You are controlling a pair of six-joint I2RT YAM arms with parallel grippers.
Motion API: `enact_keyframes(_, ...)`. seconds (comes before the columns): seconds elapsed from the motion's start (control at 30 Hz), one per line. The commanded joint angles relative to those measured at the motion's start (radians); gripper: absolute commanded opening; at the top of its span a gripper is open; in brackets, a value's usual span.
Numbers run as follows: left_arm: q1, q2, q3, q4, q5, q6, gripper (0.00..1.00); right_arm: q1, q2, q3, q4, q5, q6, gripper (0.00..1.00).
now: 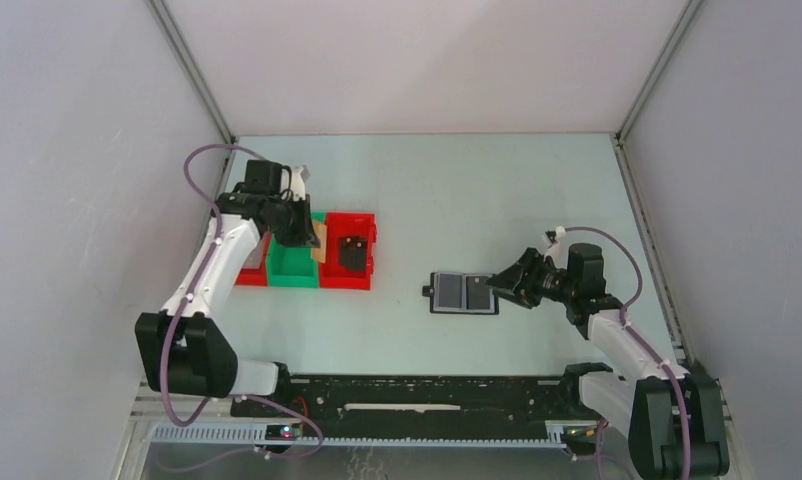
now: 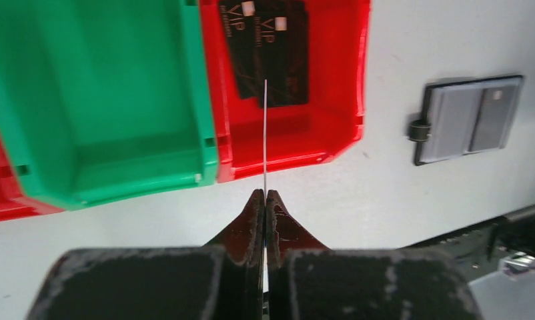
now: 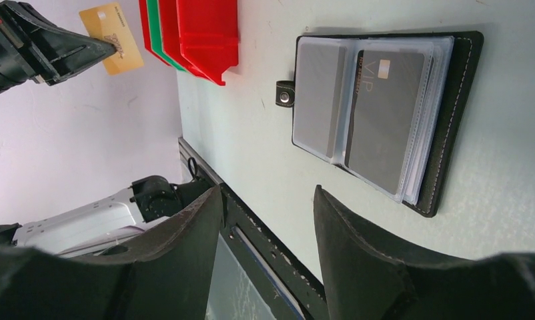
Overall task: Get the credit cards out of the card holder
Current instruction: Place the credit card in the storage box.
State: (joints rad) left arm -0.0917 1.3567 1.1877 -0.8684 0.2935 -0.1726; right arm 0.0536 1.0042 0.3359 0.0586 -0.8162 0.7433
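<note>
Pale table (image 1: 427,190): card holder (image 1: 464,293) lies open and flat right of the red tray (image 1: 349,268), its long axis and tab pointing toward it, with bare surface around its edges. Left gripper (image 2: 265,195) clenches a gold card (image 3: 111,37) above that tray; right gripper (image 3: 268,197), released, hovers at the holder's far edge.

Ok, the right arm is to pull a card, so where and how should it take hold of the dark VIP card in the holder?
Probably pinch the VIP card by its short edge nearest the open right gripper, coming in low from that side. It lies flat in a clear sleeve of the card holder, so only an edge offers a grip; the sleeve's open side is unclear.
</note>
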Motion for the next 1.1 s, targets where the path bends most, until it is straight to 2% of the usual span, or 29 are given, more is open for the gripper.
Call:
enact_keyframes(0.0, 0.046, 0.04, 0.094, -0.06, -0.089, 0.146, 0.0, -0.004, -0.017, 0.04, -0.032, -0.01, -0.034, 0.61)
enact_keyframes(0.1, 0.086, 0.083, 0.13, -0.083, -0.036, 0.166, 0.0, -0.005, -0.023, 0.04, -0.048, -0.011, -0.042, 0.61)
enact_keyframes(0.33, 0.162, 0.14, 0.169, -0.087, -0.024, 0.198, 0.0, -0.005, -0.039, 0.037, -0.054, 0.002, -0.044, 0.61)
enact_keyframes(0.63, 0.175, 0.304, 0.156, -0.025, 0.021, 0.201, 0.0, -0.003, -0.034, 0.037, -0.054, 0.007, -0.044, 0.6)
enact_keyframes(0.8, 0.175, 0.362, 0.144, 0.047, -0.018, 0.178, 0.01, -0.002, -0.039, 0.034, -0.054, 0.018, -0.041, 0.6)
enact_keyframes(1.07, 0.173, 0.422, 0.148, 0.082, -0.095, 0.177, 0.1, 0.007, -0.007, 0.034, -0.035, 0.028, -0.019, 0.6)
